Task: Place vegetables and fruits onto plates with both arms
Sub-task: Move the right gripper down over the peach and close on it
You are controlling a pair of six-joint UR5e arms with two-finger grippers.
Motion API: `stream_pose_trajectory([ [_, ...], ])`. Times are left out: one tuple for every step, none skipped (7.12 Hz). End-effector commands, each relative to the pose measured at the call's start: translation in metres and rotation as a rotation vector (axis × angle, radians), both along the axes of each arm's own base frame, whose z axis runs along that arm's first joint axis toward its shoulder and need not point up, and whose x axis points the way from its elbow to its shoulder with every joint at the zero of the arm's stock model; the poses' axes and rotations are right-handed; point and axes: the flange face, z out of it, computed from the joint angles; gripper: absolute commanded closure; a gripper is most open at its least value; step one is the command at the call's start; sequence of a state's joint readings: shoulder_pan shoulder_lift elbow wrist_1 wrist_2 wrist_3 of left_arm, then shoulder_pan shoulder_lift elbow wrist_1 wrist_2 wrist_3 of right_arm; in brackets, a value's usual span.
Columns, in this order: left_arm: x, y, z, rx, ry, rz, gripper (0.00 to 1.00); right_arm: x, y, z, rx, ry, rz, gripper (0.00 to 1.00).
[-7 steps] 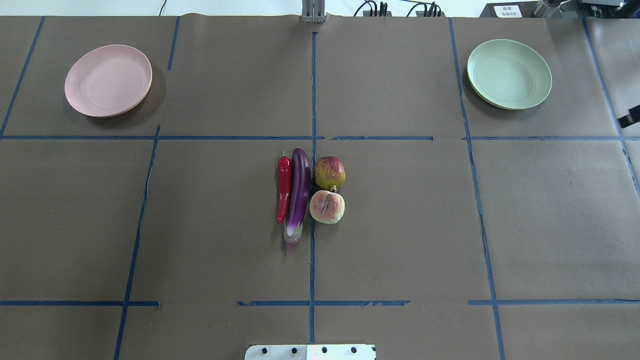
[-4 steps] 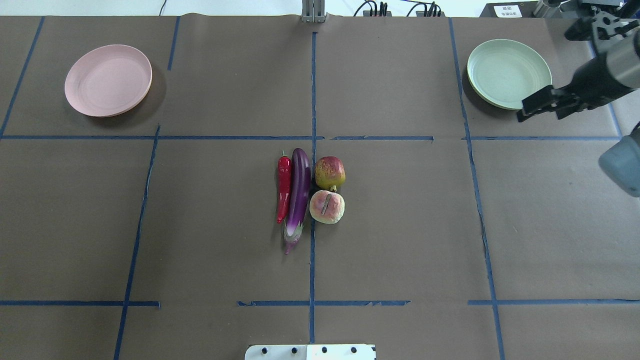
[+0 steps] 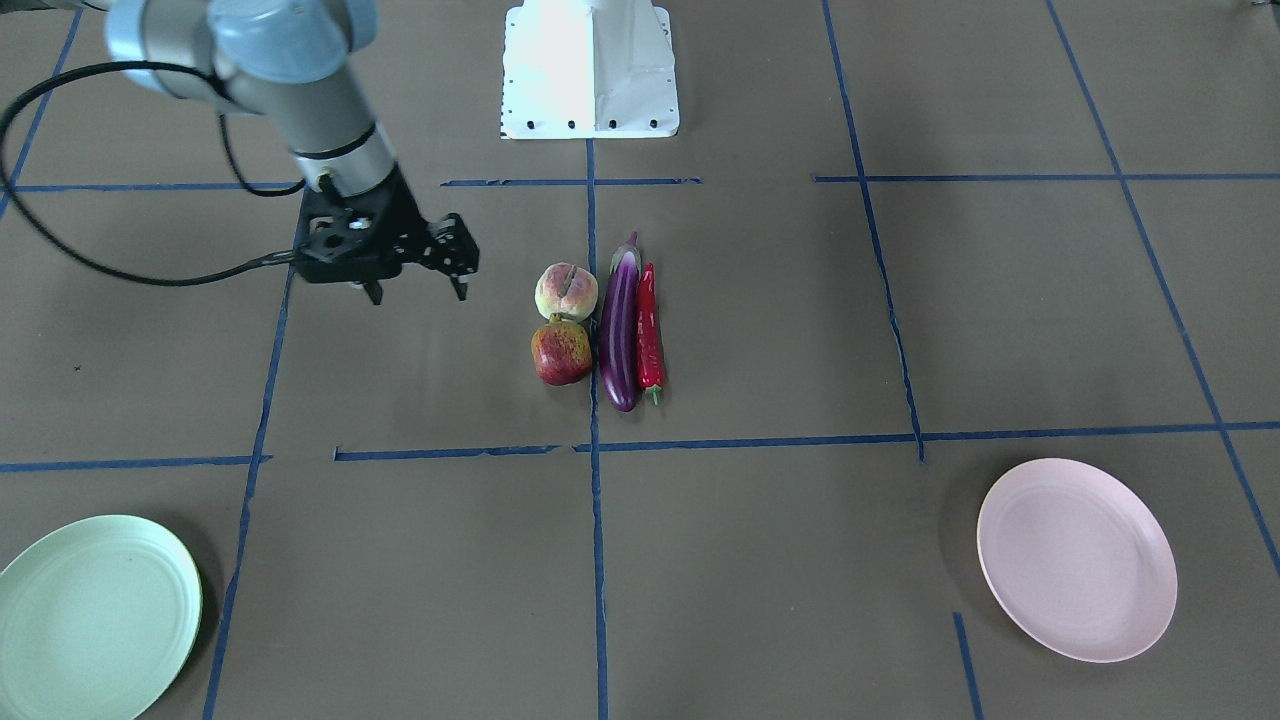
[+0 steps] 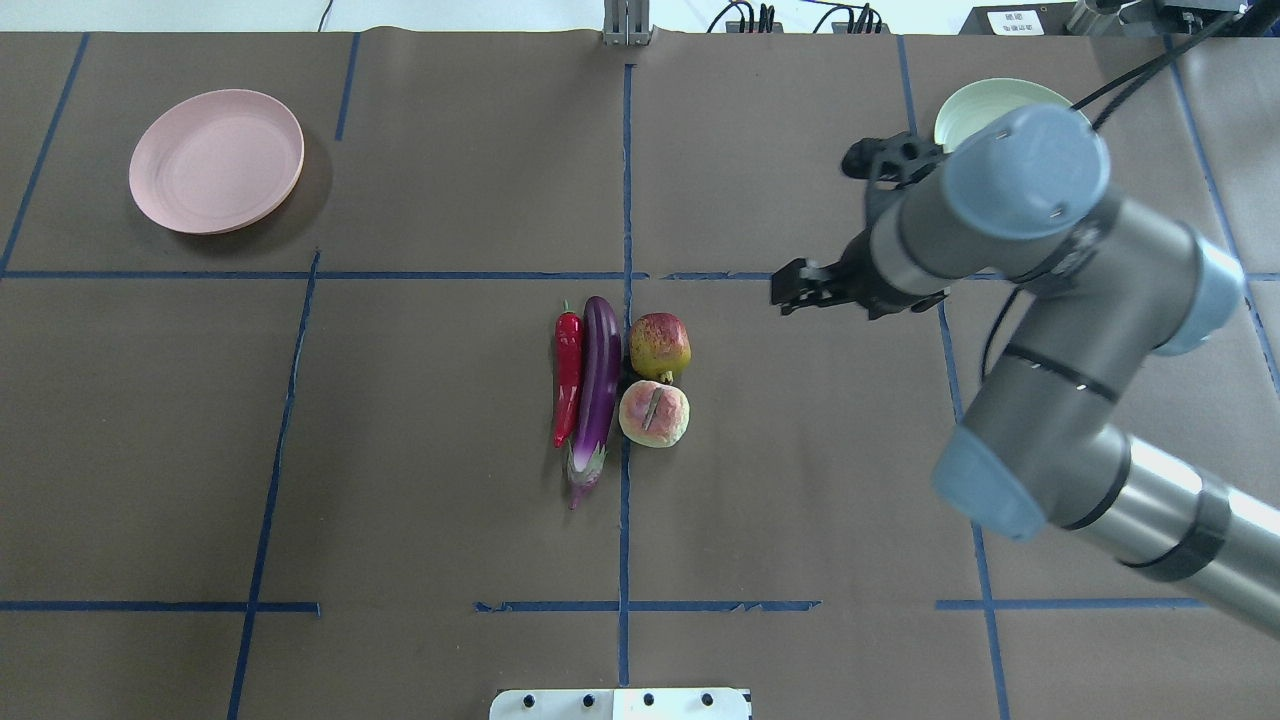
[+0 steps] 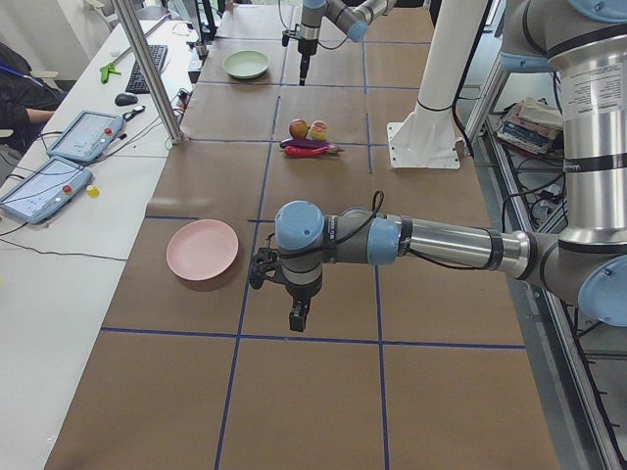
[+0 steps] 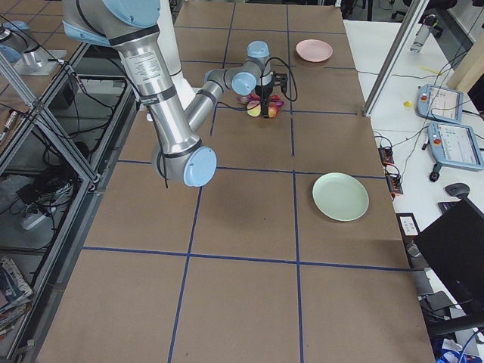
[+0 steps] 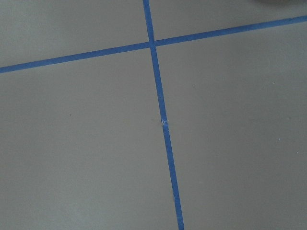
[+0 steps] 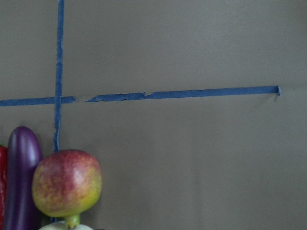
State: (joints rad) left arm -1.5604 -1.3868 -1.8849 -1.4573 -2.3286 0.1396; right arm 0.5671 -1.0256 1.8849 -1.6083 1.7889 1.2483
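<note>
The purple eggplant (image 4: 597, 390), red chili (image 4: 567, 378), dark-red pomegranate (image 4: 660, 346) and pale peach (image 4: 655, 414) lie close together at the table's centre. The pink plate (image 4: 215, 160) sits empty at the far left. The mint green plate (image 4: 985, 100) at the far right is partly hidden by my right arm. My right gripper (image 3: 418, 296) is open and empty, above the table beside the pomegranate and apart from it. Its wrist view shows the pomegranate (image 8: 67, 189) and the eggplant (image 8: 21, 177). My left gripper (image 5: 297, 319) shows only in the exterior left view, near the pink plate (image 5: 202, 249). It is open.
The white base block (image 3: 590, 70) stands at the robot's edge of the table. Blue tape lines (image 7: 160, 115) cross the brown table cover. A metal post (image 4: 627, 25) stands at the far edge. Operators' tablets (image 5: 44, 186) lie on a side desk.
My right arm has swung in from the right edge, past the green plate, to beside the pomegranate. The produce and plates have not moved.
</note>
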Motion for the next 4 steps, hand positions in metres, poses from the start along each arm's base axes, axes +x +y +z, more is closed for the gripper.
stream_pose_trajectory([
  [0.000,0.000,0.001,-0.003,0.000,0.000,0.00,-0.087,0.037,-0.040,-0.010,0.069,0.071,0.00],
  [0.000,0.000,0.001,-0.003,0.000,0.000,0.00,-0.117,0.032,-0.046,-0.016,0.098,0.082,0.00],
  [0.000,0.000,0.002,-0.004,0.000,0.000,0.00,-0.137,0.023,-0.053,-0.018,0.120,0.087,0.00],
  [0.000,0.000,0.001,-0.003,0.000,0.000,0.00,-0.145,0.020,-0.052,-0.023,0.133,0.085,0.00],
])
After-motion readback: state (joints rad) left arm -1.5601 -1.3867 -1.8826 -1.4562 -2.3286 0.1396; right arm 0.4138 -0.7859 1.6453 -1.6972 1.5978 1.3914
